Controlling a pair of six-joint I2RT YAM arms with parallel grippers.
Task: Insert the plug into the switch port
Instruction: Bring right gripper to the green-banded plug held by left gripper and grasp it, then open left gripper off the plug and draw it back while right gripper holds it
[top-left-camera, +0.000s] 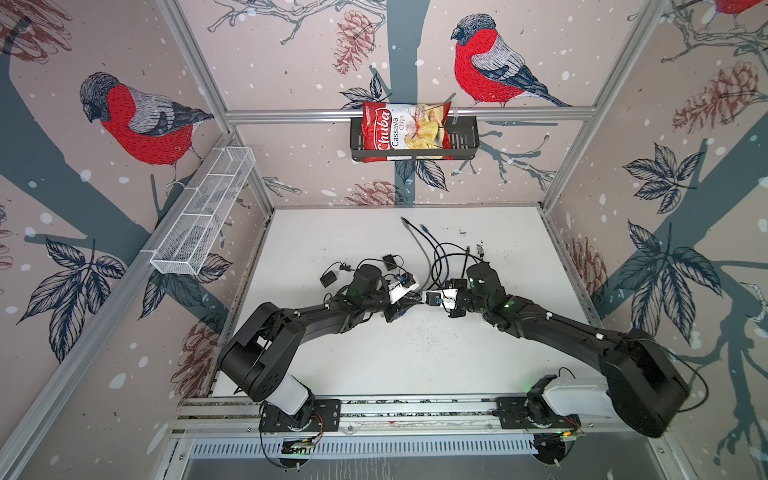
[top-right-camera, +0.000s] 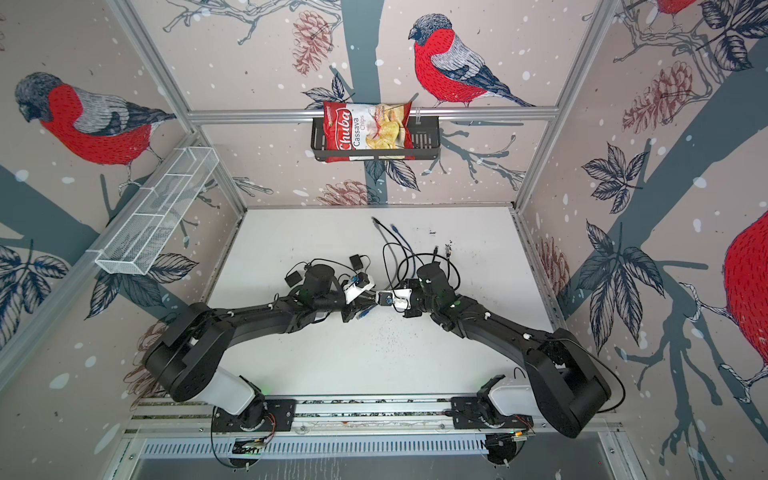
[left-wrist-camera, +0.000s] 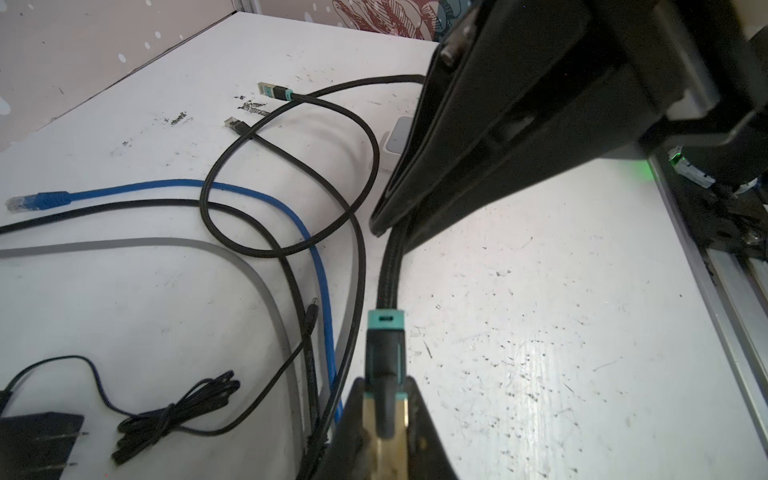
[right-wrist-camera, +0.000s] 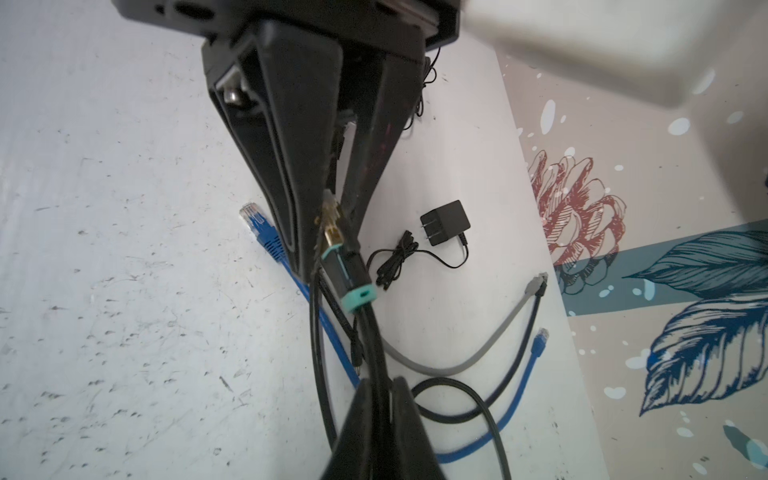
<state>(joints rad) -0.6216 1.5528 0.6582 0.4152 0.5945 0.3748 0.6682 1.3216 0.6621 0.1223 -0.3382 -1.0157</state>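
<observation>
The plug (left-wrist-camera: 384, 353) is held clear of the counter (left-wrist-camera: 540, 332), over its middle. It is pinched at its gold metal end by the left gripper (left-wrist-camera: 384, 386), whose fingers are pressed together on it. Its cable (left-wrist-camera: 388, 266) is led straight to the right gripper (right-wrist-camera: 380, 380), whose fingers lie close on either side of it and seem to nip it.

The step in hand is judged to be a handover between the two. It is done well if one hold is kept firm until the other is sure. The cable should be left slightly slack so that the plug is not twisted, and the metal end should be left bare for the port.

In both top views the plug's long axis is laid from about 8 o'clock to 2 o'clock. The metal end is pointed at 8 o'clock, into the left gripper, and the cable end at 2 o'clock. So placed, it must be turned before a port can be met.

A white box (left-wrist-camera: 395, 141), perhaps the switch, is partly hidden behind the right gripper, and no port is seen.
</observation>
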